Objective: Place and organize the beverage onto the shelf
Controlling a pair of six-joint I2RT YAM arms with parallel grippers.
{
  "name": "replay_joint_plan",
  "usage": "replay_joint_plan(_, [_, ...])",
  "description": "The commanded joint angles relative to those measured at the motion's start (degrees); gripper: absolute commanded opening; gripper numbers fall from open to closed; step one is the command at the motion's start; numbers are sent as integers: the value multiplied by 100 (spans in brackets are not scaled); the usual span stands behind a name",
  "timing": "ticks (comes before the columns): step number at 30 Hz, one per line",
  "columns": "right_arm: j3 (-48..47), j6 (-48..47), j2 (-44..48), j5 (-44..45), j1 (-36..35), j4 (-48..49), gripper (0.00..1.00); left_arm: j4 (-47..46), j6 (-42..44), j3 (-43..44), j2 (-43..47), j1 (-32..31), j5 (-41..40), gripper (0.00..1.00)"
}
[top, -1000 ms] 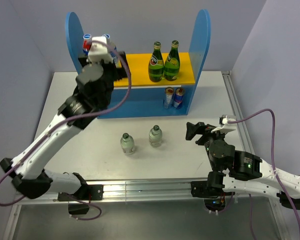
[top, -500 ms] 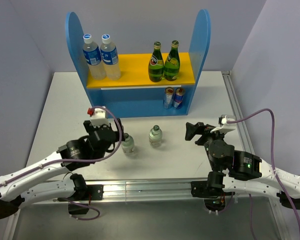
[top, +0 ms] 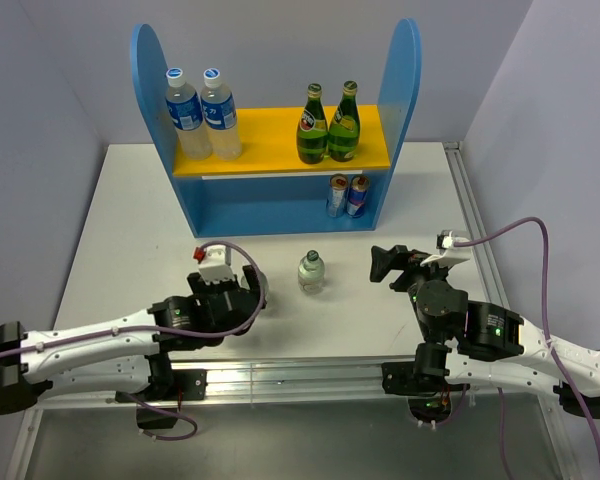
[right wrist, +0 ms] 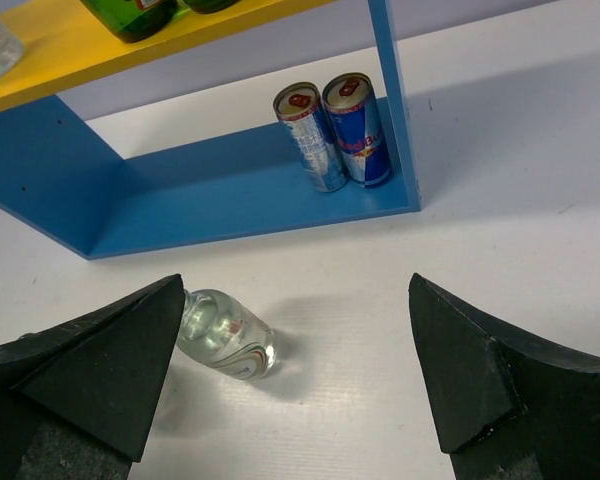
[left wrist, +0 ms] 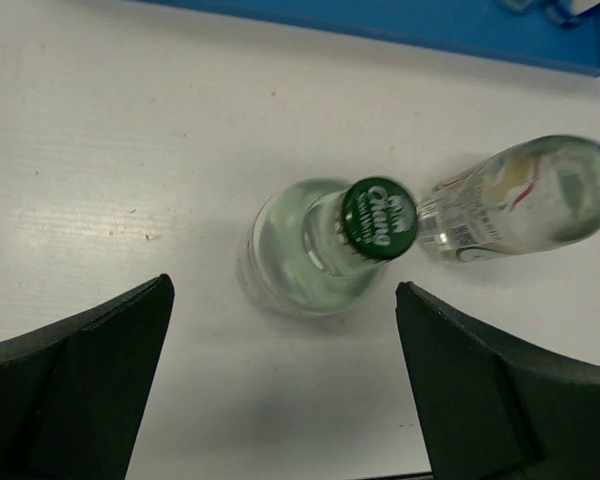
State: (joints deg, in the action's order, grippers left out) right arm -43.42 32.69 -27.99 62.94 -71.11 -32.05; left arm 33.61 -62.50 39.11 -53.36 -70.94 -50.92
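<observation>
- Shelf (top: 405, 80) – stands at the upper centre of the top view, on the far part of the white table (top: 130, 220).
- Yellow upper board: two clear bottles with blue caps (top: 202, 112) at its left end, two green bottles (top: 328, 125) right of middle, each pair side by side.
- Blue base: two cans (top: 348, 196), upright and touching, at the right end against the side panel.
- Left pincer (left wrist: 282, 290) – released, fingers spread wide. It is low over the table at lower left of centre in the top view.
- Green-capped clear bottle (left wrist: 325, 250) stands upright just ahead of the gap between these fingers; nothing is clamped.
- Second clear bottle (top: 311, 272) stands on the table in front of the shelf, just right of the first in the left wrist view.
- Right pincer (right wrist: 298, 285) – released, holding nothing, at lower right of the top view. It points toward the shelf, well apart from the cans.
</observation>
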Motion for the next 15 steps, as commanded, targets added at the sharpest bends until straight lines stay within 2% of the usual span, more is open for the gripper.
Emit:
replay_joint_plan(1, [-26, 124, 39, 78, -61, -20, 100, -187, -596, -228, -226, -104, -182, 99])
replay_joint_plan(7, [-9, 133, -5, 78, -69, -29, 100, -985, -781, -755, -613, -122, -445, 99])
replay_joint_plan(11, [-9, 124, -75, 78, -78, -20, 100, -1872, -422, -1072, -946, -122, -630, 99])
replay_joint_plan(15, [-26, 141, -154, 87, -78, -47, 100, -2314, -192, -1046, -1474, -122, -937, 99])
